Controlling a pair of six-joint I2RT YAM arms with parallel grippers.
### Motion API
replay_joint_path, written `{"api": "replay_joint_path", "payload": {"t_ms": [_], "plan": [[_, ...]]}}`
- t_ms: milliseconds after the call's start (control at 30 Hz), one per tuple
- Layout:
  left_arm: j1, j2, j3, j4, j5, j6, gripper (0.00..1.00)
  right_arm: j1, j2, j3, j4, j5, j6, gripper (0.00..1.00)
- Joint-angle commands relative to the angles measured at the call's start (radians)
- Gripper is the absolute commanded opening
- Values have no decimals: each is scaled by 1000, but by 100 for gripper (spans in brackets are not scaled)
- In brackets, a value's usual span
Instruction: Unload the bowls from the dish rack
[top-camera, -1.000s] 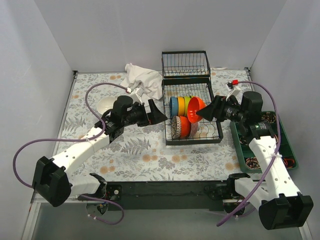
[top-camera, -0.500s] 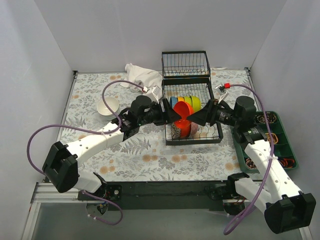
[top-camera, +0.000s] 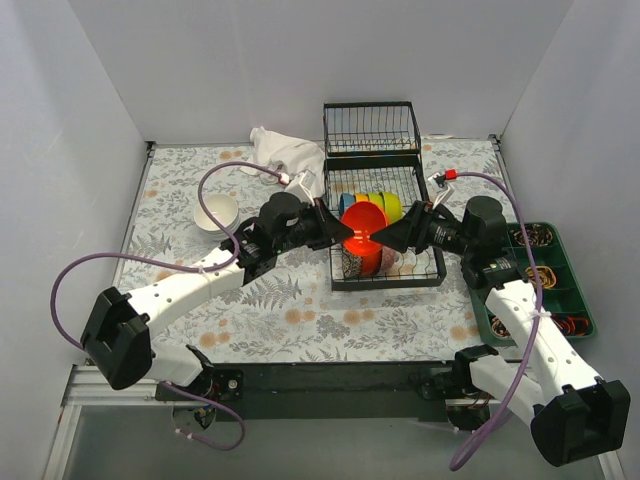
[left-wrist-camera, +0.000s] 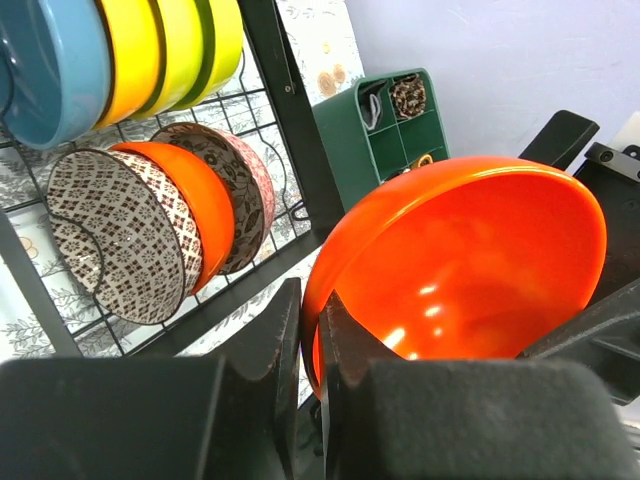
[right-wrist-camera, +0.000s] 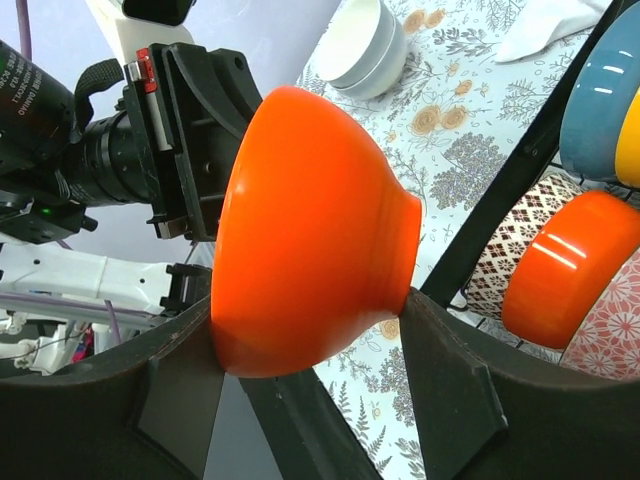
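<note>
An orange bowl (top-camera: 362, 222) (left-wrist-camera: 470, 270) (right-wrist-camera: 310, 230) hangs tilted over the left part of the black dish rack (top-camera: 385, 281), held from both sides. My left gripper (top-camera: 338, 228) (left-wrist-camera: 312, 300) is shut on its rim, one finger inside and one outside. From the right, my right gripper (top-camera: 386, 236) (right-wrist-camera: 308, 305) spans the same bowl, one finger at the rim and the other at the foot. In the rack stand blue (left-wrist-camera: 50, 70), yellow (left-wrist-camera: 140, 50) and green bowls, then a brown patterned bowl (left-wrist-camera: 115, 235), a second orange one (left-wrist-camera: 190, 210) and a pink patterned one.
A white bowl (top-camera: 216, 214) sits on the floral mat at the left. A white cloth (top-camera: 285, 155) lies behind it. The rack's raised wire basket (top-camera: 371, 128) is at the back. A green compartment tray (top-camera: 540, 285) lies at the right edge.
My left arm swung in from the left and its jaws closed on the orange bowl's rim. The right gripper carried that bowl a little left, off the rack's rows.
</note>
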Motion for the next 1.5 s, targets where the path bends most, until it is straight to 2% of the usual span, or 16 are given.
{"api": "replay_joint_path", "payload": {"t_ms": [0,67,167,400,533,700,1100,1233,1267,1433,1467], "plan": [[17,-65,-13,-88,-143,57,0,11,-14,1,42,20,-39,76],[36,-80,-19,-136,-172,69,0,11,-13,15,-8,51,-80,85],[88,-123,-44,-196,-193,102,0,11,-9,43,-75,103,-149,91],[269,-180,-84,-371,-232,200,0,13,-2,72,-212,198,-253,94],[317,-169,-108,-458,-305,249,0,13,6,80,-255,229,-286,94],[402,-122,-163,-472,-312,280,0,16,24,104,-306,286,-327,94],[528,22,-234,-331,-223,264,0,17,30,78,-354,337,-382,94],[541,50,-226,-320,-206,264,16,17,32,75,-372,361,-402,94],[542,48,-226,-320,-201,266,25,17,35,74,-377,366,-407,94],[544,12,-242,-326,-184,267,46,16,35,69,-389,396,-421,94],[544,4,-242,-332,-183,266,54,17,38,71,-390,401,-421,94]]}}
